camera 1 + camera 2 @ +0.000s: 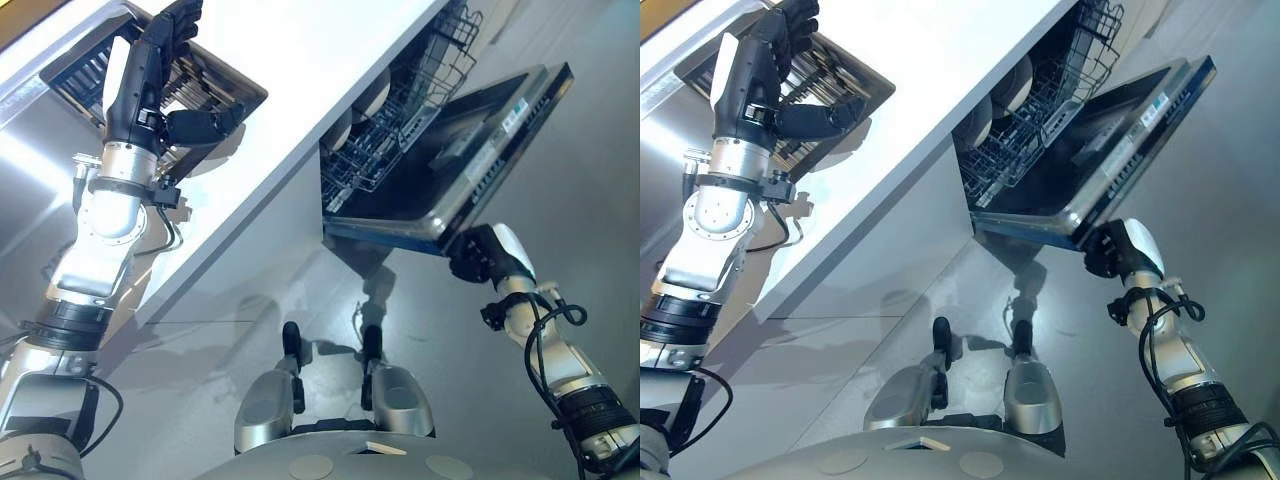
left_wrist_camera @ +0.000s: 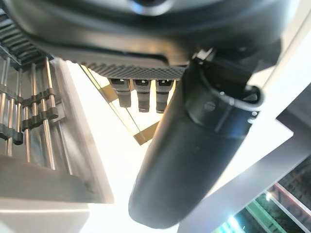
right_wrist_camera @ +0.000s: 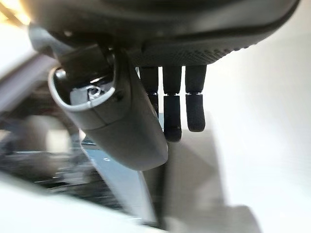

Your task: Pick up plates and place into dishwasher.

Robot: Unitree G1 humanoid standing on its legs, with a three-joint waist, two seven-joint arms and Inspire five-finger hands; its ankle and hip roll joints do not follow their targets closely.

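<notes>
Two plates (image 1: 362, 108) already stand on edge in the lower rack (image 1: 400, 120) of the open dishwasher (image 1: 470, 150), pale discs side by side near the rack's back, while the robot works at both ends of the counter (image 1: 300, 90). Its left hand (image 1: 150, 75) hovers over the dish rack (image 1: 190, 85) sunk into the counter's far left corner, fingers fairly straight and spread from the thumb, holding nothing; whether a plate waits among the metal bars beneath cannot be told from these views. Its right hand (image 1: 478, 255) pushes up at the outer edge of the partly open dishwasher door (image 1: 500, 150), just under its lip, with fingers relaxed and apart and nothing in them. The step in hand appears to be closing the dishwasher door. Doing it well probably means pushing the door up with the right hand until it is fully shut.
</notes>
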